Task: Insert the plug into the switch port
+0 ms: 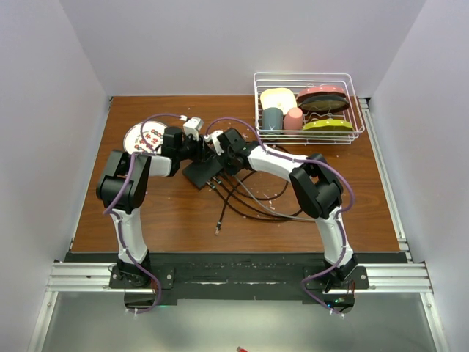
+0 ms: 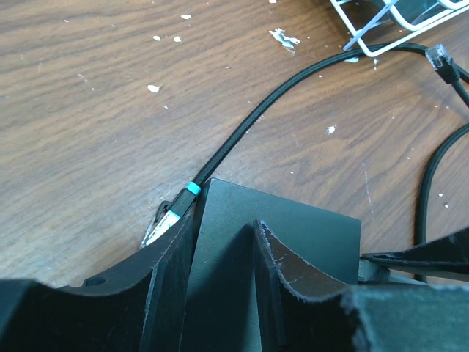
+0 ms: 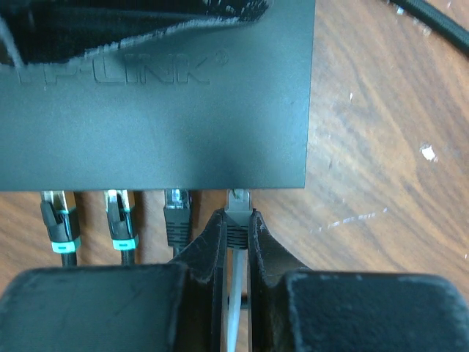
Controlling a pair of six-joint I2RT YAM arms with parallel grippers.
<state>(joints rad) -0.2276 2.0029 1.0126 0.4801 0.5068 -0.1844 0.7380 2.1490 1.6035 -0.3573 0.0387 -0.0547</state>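
The switch (image 1: 199, 173) is a flat matte-black box on the wooden table; it also shows in the right wrist view (image 3: 154, 110) and the left wrist view (image 2: 293, 227). Three plugs (image 3: 121, 220) sit in its sockets. My right gripper (image 3: 237, 214) is shut on a grey plug (image 3: 237, 199) whose tip is at the socket nearest the switch's right end. My left gripper (image 2: 225, 220) is closed on the switch's far part, holding it between the fingers. From above, both grippers, left (image 1: 194, 149) and right (image 1: 218, 158), meet at the switch.
A round white plate (image 1: 143, 137) lies at the back left. A white wire rack (image 1: 308, 110) with cups and dishes stands at the back right. Black cables (image 1: 242, 198) loop over the table in front of the switch, one with a loose plug end (image 1: 218, 229).
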